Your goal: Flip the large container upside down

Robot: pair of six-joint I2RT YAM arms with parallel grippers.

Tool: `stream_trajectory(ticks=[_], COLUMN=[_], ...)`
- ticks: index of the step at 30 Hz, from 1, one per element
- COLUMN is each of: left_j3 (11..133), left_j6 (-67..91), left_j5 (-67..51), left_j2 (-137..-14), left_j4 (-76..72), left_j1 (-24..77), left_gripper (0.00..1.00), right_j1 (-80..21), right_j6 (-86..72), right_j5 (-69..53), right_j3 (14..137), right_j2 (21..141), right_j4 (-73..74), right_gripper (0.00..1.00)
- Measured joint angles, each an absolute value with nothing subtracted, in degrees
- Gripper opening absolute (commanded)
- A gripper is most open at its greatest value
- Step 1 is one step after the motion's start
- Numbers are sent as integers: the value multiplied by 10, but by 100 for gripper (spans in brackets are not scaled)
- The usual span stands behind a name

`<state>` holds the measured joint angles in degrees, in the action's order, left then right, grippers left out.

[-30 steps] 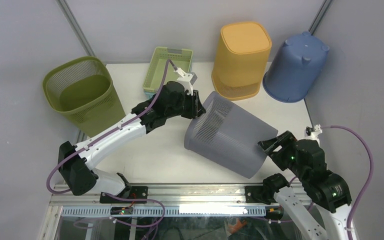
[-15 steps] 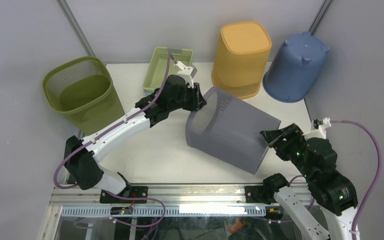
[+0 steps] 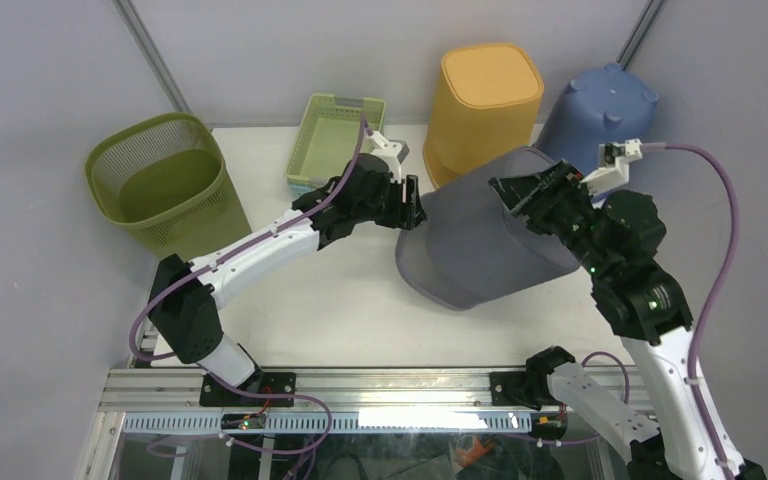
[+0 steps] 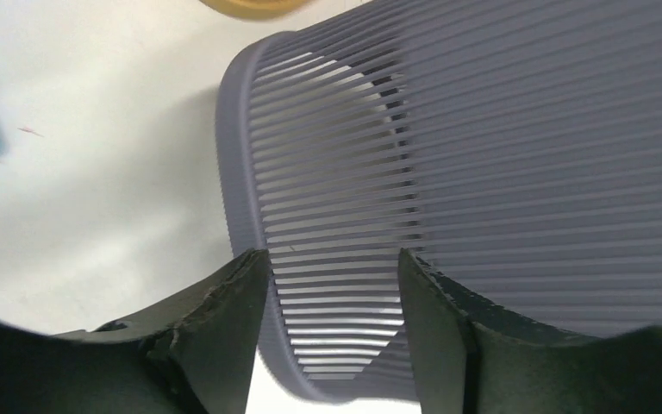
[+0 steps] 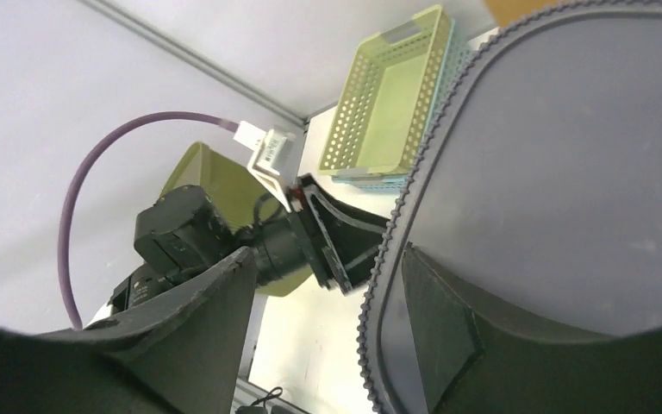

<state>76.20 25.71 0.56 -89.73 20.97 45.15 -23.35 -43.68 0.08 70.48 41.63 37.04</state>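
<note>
The large grey slatted container (image 3: 475,240) is tilted, its mouth facing down and to the left near the table and its solid base raised toward the back right. My left gripper (image 3: 410,203) is open at the container's rim side. In the left wrist view (image 4: 332,263) the slatted wall and rim (image 4: 241,172) lie between the spread fingers. My right gripper (image 3: 525,195) is open at the raised base. In the right wrist view (image 5: 323,259) the beaded edge of the base (image 5: 569,172) runs between the fingers, with one finger lying against the base.
An olive mesh bin (image 3: 160,190) stands upright at the left. A light green basket (image 3: 335,135) sits at the back. A yellow bin (image 3: 485,110) and a blue bucket (image 3: 600,120) stand upside down at the back right, close behind the container. The white table (image 3: 300,310) shows in front.
My right arm has risen and swung toward the back, lifting the container's base. The container has tipped from lying on its side partway toward mouth-down. My left gripper has opened.
</note>
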Motion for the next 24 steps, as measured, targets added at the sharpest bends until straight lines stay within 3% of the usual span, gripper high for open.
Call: stream_trajectory(ticks=[13, 18, 24], left_j3=[759, 755, 785], left_j6=[279, 291, 303], left_j5=[-78, -89, -100], left_j2=[-920, -926, -973], left_j4=[202, 189, 185], left_j1=[476, 483, 492], left_gripper=[60, 60, 60], right_j1=[-236, -236, -236], right_j6=[-437, -415, -375], right_j5=[-44, -8, 85], right_j3=[674, 734, 854], right_j2=[483, 486, 473], right_j4=[303, 365, 477], right_gripper=[74, 84, 89])
